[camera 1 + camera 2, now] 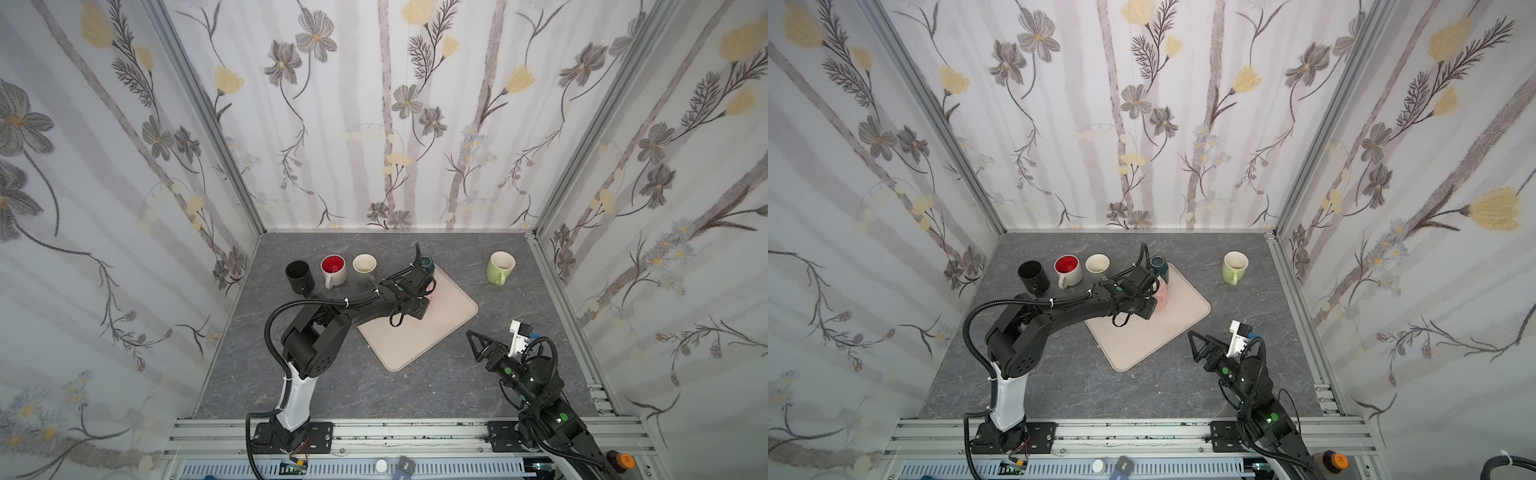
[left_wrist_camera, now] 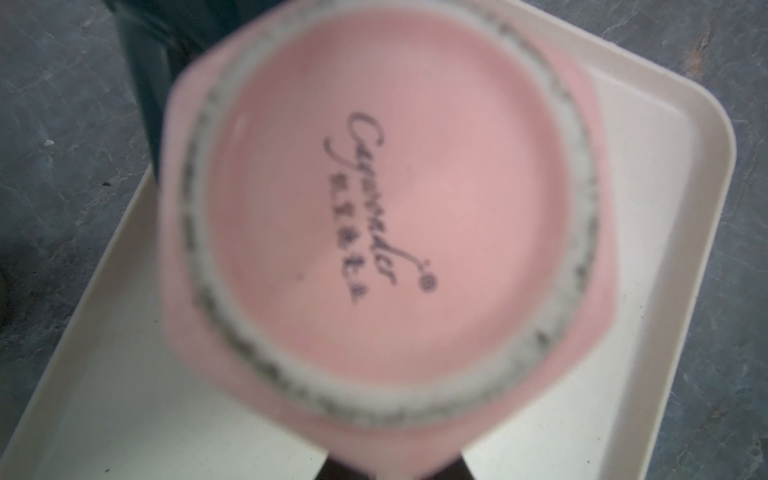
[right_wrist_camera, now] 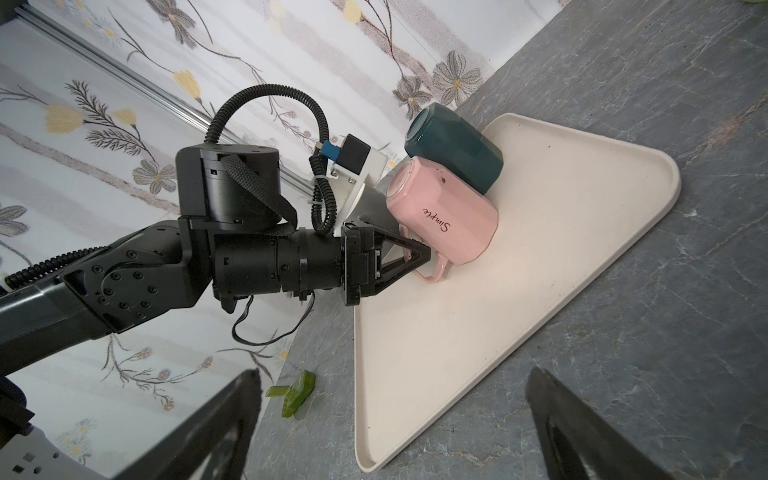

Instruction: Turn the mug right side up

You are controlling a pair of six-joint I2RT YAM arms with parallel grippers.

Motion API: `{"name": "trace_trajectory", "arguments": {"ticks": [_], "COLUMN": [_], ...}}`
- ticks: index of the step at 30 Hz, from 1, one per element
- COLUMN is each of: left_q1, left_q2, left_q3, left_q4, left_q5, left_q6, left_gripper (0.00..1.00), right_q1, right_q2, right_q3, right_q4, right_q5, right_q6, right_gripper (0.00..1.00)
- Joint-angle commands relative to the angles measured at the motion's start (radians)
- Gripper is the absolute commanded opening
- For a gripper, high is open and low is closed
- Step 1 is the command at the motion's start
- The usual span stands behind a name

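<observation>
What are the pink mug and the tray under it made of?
Pink mug: likely glazed ceramic, smooth; its upturned base shows a rough unglazed foot ring and a printed maker's mark.
Tray: cream, matte, speckled, with a raised rounded rim; probably moulded plastic or fibre composite, can't tell which.

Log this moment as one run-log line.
left gripper: shut on pink mug handle | pink mug: upside down on tray | right gripper: open, holding nothing
</observation>
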Motion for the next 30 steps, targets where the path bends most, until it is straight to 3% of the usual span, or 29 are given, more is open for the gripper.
{"name": "trace_trajectory", "arguments": {"ticks": [1, 7, 30], "left_q1": [0.0, -0.001, -0.001], "left_q2": [-0.002, 0.002, -0.077], "left_q3": [0.012, 0.012, -0.015], "left_q4": [0.006, -0.001, 0.033], "left_q5": [0.019, 0.023, 0.064], "left_q6": [-0.017, -0.026, -0.074], "left_gripper": [0.04, 0.0, 0.0], "right_q1": [-0.001, -0.002, -0.005], "right_q2": [-0.003, -0.006, 0.037], "right_q3": [-0.043, -0.051, -0.052], "right_q4": [-0.128, -0.128, -0.085], "right_q5": [-0.022, -0.022, -0.033], "right_q6": [0.009, 0.013, 0.023], "right_gripper": [1.0, 1.0, 1.0]}}
